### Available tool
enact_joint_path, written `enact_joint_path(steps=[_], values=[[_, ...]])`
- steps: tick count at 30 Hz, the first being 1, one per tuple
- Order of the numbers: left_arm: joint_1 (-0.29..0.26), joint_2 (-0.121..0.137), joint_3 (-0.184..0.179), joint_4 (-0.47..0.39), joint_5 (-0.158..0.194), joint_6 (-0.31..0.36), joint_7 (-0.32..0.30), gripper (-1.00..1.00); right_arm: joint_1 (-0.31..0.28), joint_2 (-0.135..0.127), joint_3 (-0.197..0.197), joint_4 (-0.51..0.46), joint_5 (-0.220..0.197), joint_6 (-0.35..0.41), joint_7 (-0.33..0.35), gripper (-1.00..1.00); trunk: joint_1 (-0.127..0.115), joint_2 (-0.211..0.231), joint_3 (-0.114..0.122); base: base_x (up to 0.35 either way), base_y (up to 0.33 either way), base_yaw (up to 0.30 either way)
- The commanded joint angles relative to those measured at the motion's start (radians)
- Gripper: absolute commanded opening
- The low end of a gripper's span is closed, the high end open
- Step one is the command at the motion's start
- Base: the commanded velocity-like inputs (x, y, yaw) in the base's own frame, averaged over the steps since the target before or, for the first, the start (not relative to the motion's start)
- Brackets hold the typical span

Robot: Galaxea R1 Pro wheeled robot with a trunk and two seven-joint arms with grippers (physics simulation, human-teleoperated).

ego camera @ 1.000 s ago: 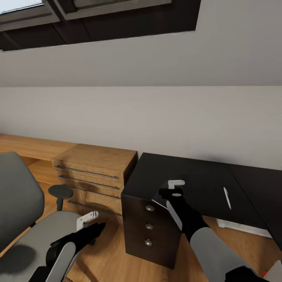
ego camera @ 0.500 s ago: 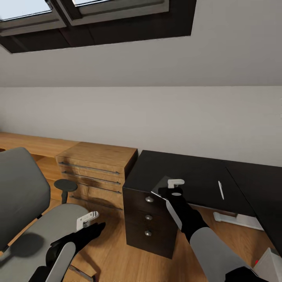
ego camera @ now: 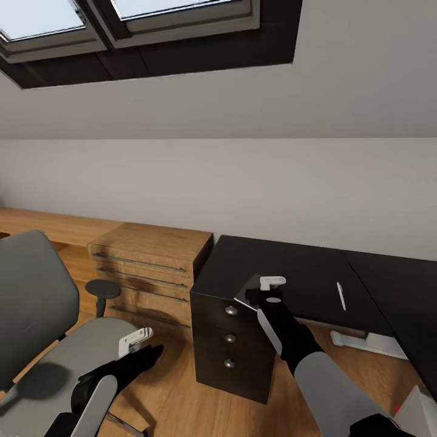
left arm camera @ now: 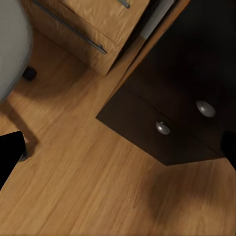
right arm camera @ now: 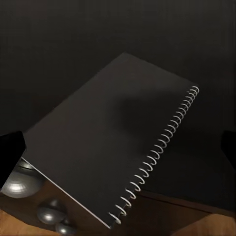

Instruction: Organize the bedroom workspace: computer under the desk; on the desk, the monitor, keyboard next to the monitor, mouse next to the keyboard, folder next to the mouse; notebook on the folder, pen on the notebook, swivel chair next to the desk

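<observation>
Notebook [ego camera: 250, 291] is sitting at the near corner of the black desk [ego camera: 303, 273], one corner poking out over the drawers. Compared with a second ago the view has shifted a bit; the notebook and arm look the same, so no real progress. Right gripper [ego camera: 272, 290] hovers right above the notebook; can't tell if its jaws are apart or together. Left gripper [ego camera: 141, 340] hangs by the swivel chair [ego camera: 36, 303], jaw state also unclear. Pen [ego camera: 341, 295] lies further along the surface.
</observation>
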Motion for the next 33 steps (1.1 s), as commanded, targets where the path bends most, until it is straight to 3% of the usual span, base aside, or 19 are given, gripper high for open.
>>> enact_joint_path(steps=[1,15,33], values=[[-0.001,0.001,-0.002,-0.001,0.010,0.001,0.010,1.00,-0.001,-0.001,0.005,-0.001,-0.011,0.004,-0.009,1.00,0.000,-0.001,0.000,-0.180,0.000,0.000],[-0.001,0.001,-0.002,-0.001,0.010,0.001,0.010,1.00,-0.001,-0.003,0.004,-0.003,-0.009,0.004,-0.010,1.00,0.000,-0.001,0.023,-0.294,0.000,0.000],[-0.001,0.000,0.002,-0.008,0.017,0.001,0.008,1.00,-0.001,-0.004,0.002,-0.031,-0.011,0.005,-0.011,1.00,0.000,-0.001,0.039,-0.031,0.000,-0.024]])
